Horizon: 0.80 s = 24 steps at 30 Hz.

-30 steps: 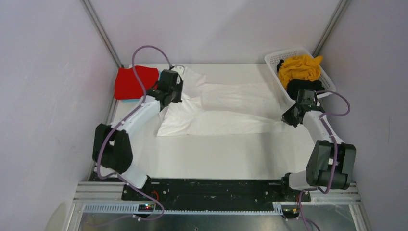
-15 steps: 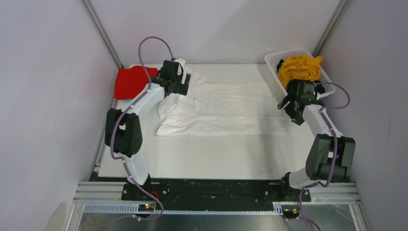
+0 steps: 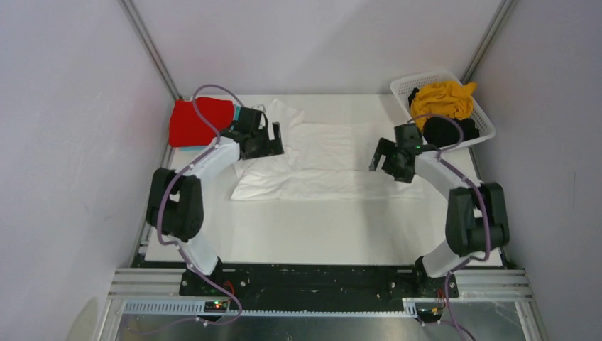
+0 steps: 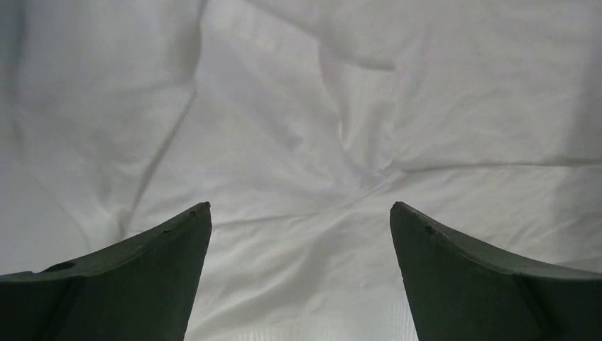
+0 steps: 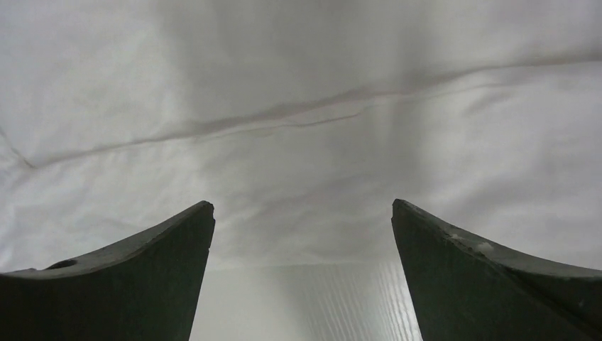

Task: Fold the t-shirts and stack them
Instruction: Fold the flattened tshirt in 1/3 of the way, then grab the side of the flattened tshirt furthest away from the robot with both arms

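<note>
A white t-shirt (image 3: 326, 160) lies spread across the middle of the table, its near long edge folded in. My left gripper (image 3: 272, 138) hovers open over the shirt's left end, and its wrist view shows wrinkled white cloth (image 4: 298, 142) between the fingers (image 4: 142, 277). Over the shirt's right end my right gripper (image 3: 380, 158) stands open too, with the hem (image 5: 298, 177) and bare table beneath it. A folded red t-shirt (image 3: 195, 121) sits at the back left on a light blue one (image 3: 183, 148). A mustard yellow t-shirt (image 3: 441, 99) and a black one (image 3: 446, 131) fill the basket.
The white slotted basket (image 3: 405, 87) stands at the back right corner, close to my right arm. Grey walls and metal posts enclose the table on three sides. The arm bases and a black rail (image 3: 312, 280) run along the near edge.
Both grippers have opened and let go of the white shirt, which now lies flatter. The right gripper has moved left over the shirt's right end; the left rose, then came back down.
</note>
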Motion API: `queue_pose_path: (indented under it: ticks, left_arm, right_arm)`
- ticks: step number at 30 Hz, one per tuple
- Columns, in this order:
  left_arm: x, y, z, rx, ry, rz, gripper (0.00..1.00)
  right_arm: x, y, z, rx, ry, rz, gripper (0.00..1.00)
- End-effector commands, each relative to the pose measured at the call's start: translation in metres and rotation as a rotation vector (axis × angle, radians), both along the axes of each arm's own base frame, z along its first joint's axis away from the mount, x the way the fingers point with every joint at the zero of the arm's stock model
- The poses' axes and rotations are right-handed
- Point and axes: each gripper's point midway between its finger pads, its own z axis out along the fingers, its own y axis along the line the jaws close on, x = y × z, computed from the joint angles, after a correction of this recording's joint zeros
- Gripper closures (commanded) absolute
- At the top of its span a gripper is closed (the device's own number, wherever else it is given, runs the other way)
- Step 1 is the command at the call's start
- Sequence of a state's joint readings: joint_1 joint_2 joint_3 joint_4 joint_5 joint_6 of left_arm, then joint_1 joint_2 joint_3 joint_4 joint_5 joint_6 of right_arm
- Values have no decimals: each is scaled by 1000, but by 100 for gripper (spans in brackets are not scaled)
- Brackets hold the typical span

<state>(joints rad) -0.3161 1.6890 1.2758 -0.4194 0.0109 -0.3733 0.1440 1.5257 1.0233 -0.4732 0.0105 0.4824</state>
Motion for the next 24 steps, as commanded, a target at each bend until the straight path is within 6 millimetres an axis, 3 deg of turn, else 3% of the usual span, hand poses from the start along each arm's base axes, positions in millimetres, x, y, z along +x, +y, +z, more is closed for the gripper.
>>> queue_pose_path:
  ticks: [1,2,5,10,15,16,24]
  left_arm:
    - [-15,-14,-44,-89,146,62,0]
    - [-19,-13,-53,-84,166,64,0]
    - [-30,-9,-74,-71,221,84,0]
    - [-59,9,-102,-20,286,149,0]
    - [-92,25,-113,16,313,200,0]
    - [-107,29,-121,27,342,208,0]
    - [-187,35,-134,35,381,270,0]
  right_arm:
    - [28,36,-13,40,-10,145,1]
    - [26,40,-29,30,35,159,0]
    - [16,46,-48,4,112,193,1]
    - [-23,40,-69,-50,216,187,1]
    - [-61,41,-71,-23,249,195,1]
    - [-74,40,-75,-24,273,200,1]
    - [-135,42,-73,-22,309,239,1]
